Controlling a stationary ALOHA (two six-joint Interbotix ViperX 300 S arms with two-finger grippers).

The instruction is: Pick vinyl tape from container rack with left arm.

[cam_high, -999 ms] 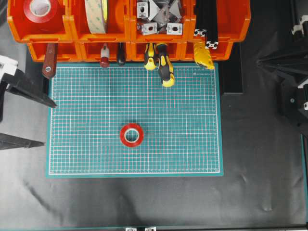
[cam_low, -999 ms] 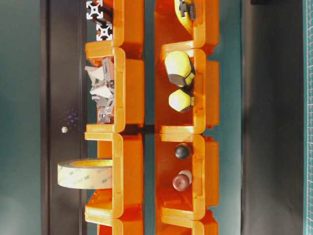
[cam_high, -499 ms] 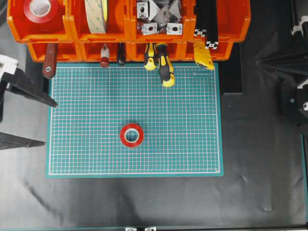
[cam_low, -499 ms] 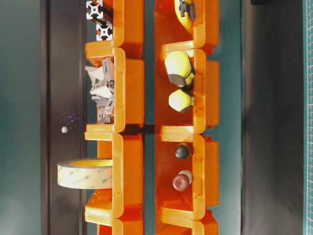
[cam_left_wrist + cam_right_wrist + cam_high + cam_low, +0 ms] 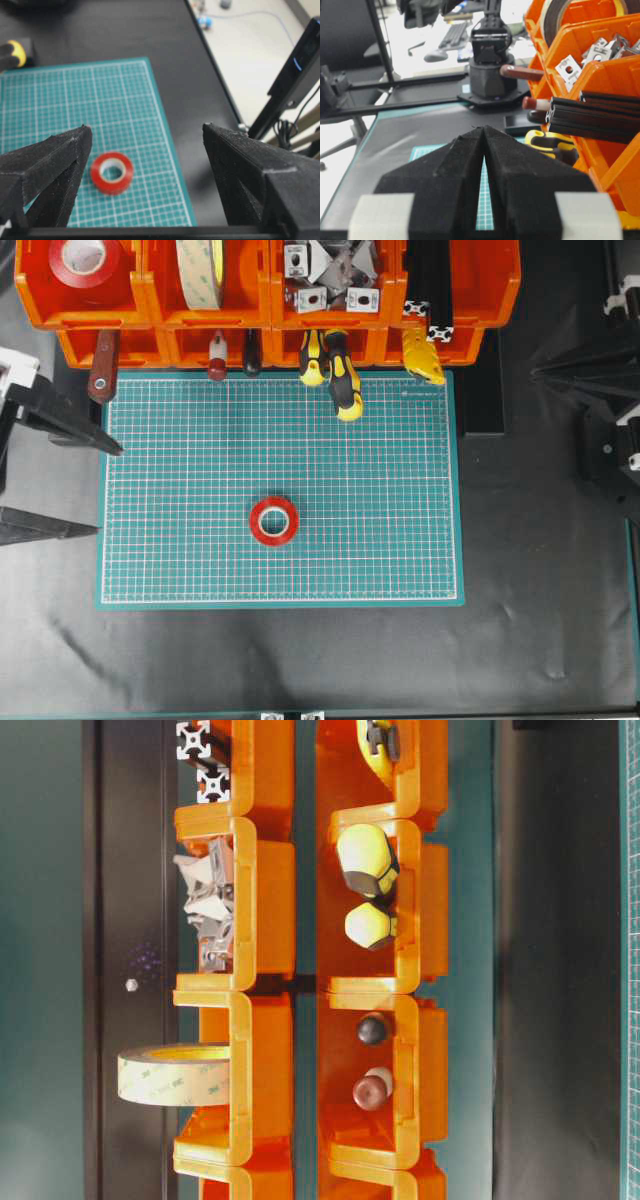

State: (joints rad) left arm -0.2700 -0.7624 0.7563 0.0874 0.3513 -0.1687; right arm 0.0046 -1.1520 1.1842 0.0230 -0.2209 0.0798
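**Left Jaws Edged Toward The Rack, Nothing Gripped Yet**

On the black tabletop (image 5: 300, 660), the green mat (image 5: 380, 490) and the orange rack (image 5: 150, 310) had kept their places. Only the left jaws (image 5: 108, 491) had shifted, slightly toward the rack. They stood wide apart and empty at the mat's left edge. The right jaws (image 5: 483, 135) were pressed together, parked off to the right.

One red tape roll (image 5: 62, 268) sat in the rack's upper left bin. A smaller red roll (image 5: 274, 540) lay flat on the mat, well apart from both jaws. Going by the task wording, the bin roll seemed the target, so the reach had barely begun.
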